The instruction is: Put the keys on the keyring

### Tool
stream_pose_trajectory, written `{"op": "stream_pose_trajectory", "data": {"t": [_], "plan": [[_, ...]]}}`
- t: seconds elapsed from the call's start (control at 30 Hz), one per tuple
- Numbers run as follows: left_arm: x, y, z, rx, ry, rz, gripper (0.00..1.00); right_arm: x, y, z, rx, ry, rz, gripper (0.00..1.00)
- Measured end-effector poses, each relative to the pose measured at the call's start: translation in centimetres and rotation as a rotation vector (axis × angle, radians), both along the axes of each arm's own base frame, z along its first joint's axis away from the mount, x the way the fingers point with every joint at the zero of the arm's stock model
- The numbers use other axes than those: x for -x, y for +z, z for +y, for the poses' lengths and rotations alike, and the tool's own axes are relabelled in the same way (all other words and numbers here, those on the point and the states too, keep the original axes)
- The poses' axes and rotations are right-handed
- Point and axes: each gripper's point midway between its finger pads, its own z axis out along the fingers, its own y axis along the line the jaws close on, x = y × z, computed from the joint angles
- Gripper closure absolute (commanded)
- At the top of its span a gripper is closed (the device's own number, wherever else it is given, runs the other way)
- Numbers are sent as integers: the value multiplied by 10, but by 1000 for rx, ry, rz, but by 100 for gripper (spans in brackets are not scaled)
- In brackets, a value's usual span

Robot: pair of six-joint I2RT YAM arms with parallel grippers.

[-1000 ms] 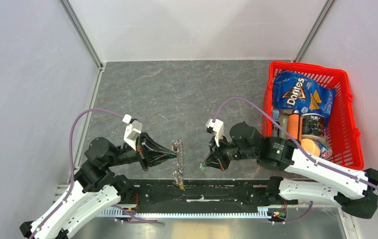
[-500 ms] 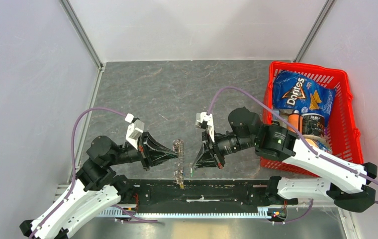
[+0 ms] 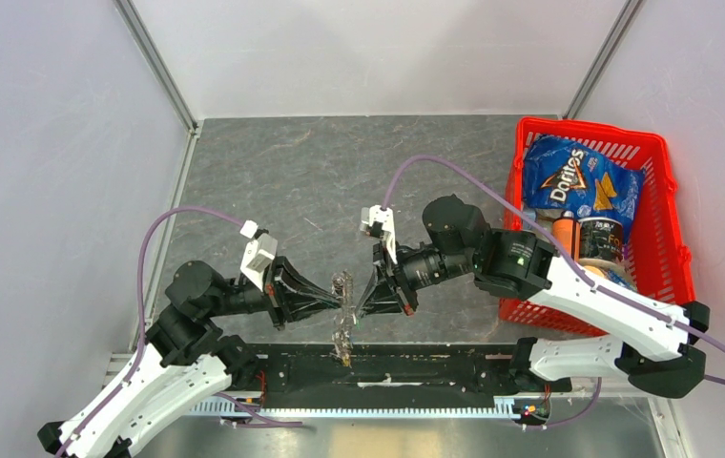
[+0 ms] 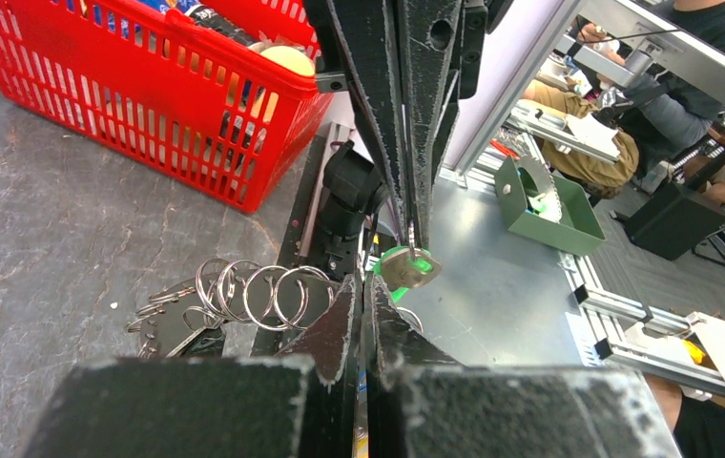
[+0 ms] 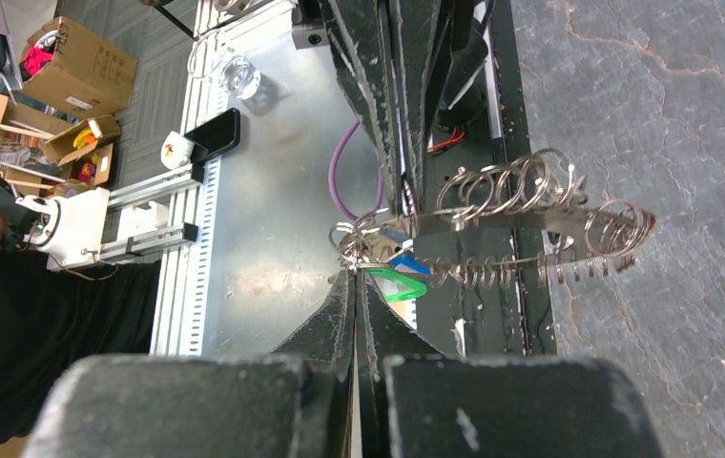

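Observation:
The keyring (image 3: pixel 342 307) is a thin metal strip carrying several wire split rings, held above the table's near edge. My left gripper (image 3: pixel 336 301) is shut on one end of it; the rings show in the left wrist view (image 4: pixel 254 294) and the right wrist view (image 5: pixel 530 224). My right gripper (image 3: pixel 360 311) is shut on the green-headed key (image 5: pixel 393 284), whose head points at the rings. The key also shows in the left wrist view (image 4: pixel 408 268), just past my left gripper (image 4: pixel 364 281). The black-headed key shows at the left of the left wrist view.
A red basket (image 3: pixel 593 123) at the right holds a Doritos bag (image 3: pixel 569 179), cans and other groceries. A black rail (image 3: pixel 387 364) runs along the near edge under the grippers. Grey walls enclose the table at the back and sides.
My right gripper has moved left with the green key, from a hand's width away to right against the keyring. My left gripper has stayed almost still.

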Motion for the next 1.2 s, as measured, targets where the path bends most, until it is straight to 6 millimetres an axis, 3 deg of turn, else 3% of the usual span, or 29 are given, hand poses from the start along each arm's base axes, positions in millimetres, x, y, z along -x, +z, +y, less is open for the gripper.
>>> {"op": "stream_pose_trajectory", "data": {"t": [0.5,1.2], "plan": [[9,3,3,12,-36,-20,98,-10,10,14,-27,-34,-3,100],[14,9,5,31,-50,-46,98,-11,12,15,-30,-55,24,100]]}}
